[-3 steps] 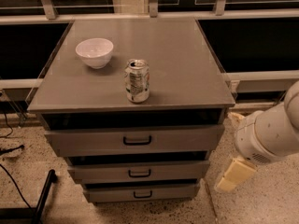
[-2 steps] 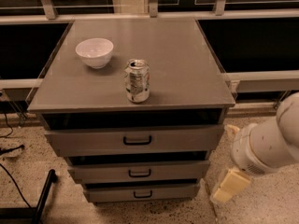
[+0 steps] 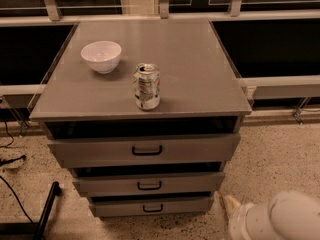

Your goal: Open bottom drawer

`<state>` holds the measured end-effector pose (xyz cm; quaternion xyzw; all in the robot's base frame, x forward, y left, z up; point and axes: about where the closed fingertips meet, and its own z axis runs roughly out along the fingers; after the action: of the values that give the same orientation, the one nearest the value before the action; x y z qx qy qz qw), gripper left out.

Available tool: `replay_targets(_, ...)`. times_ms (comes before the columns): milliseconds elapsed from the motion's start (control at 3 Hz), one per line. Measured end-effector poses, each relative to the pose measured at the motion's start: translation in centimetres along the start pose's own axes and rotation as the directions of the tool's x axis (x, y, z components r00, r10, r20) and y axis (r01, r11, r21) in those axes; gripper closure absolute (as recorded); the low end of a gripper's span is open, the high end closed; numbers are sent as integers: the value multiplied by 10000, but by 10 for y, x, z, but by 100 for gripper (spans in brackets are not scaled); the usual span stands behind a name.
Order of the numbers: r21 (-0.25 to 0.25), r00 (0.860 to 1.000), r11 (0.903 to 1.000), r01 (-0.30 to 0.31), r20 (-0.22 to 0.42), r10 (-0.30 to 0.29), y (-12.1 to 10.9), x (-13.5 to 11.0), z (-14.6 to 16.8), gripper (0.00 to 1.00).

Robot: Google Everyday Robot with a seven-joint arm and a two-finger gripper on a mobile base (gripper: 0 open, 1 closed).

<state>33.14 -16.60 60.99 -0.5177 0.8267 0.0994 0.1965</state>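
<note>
**Gripper low at the right, beside the bottom drawer**

Camera view: The gripper point(image 3: 231, 205) is at the bottom right of the picture, low over the speckled floor point(image 3: 280, 154). Only its cream tip shows, coming out of the thick white arm point(image 3: 282, 219) that fills the corner. If the gripper is apart or together, I cannot tell. It holds nothing that can be seen.

The bottom drawer point(image 3: 117, 207) is to the left of the gripper, at almost the same height. Its right end is near the gripper tip but does not touch it. Its small black handle point(image 3: 152, 208) sits at the centre of the front, further left.

Above and left of the gripper is the middle drawer point(image 3: 110, 186), and above that is the top drawer point(image 3: 90, 153), the widest of the 3. A dark gap shows over each front.

Far above the gripper, the grey cabinet top point(image 3: 195, 59) carries 2 things: a drink can point(image 3: 147, 86), which stands upright near the front edge, and a white bowl point(image 3: 101, 55) further back and left, well apart from the can.

Far to the left of the gripper, a black pole point(image 3: 47, 204) leans over the floor.
</note>
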Motion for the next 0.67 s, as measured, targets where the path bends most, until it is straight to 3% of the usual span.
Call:
replay_targets(333, -185, 9988, 9996, -202, 450, 210, 21, 21, 59, 0)
replay_targets(667, 374, 9966, 9987, -334, 761, 305, 6, 16, 65, 0)
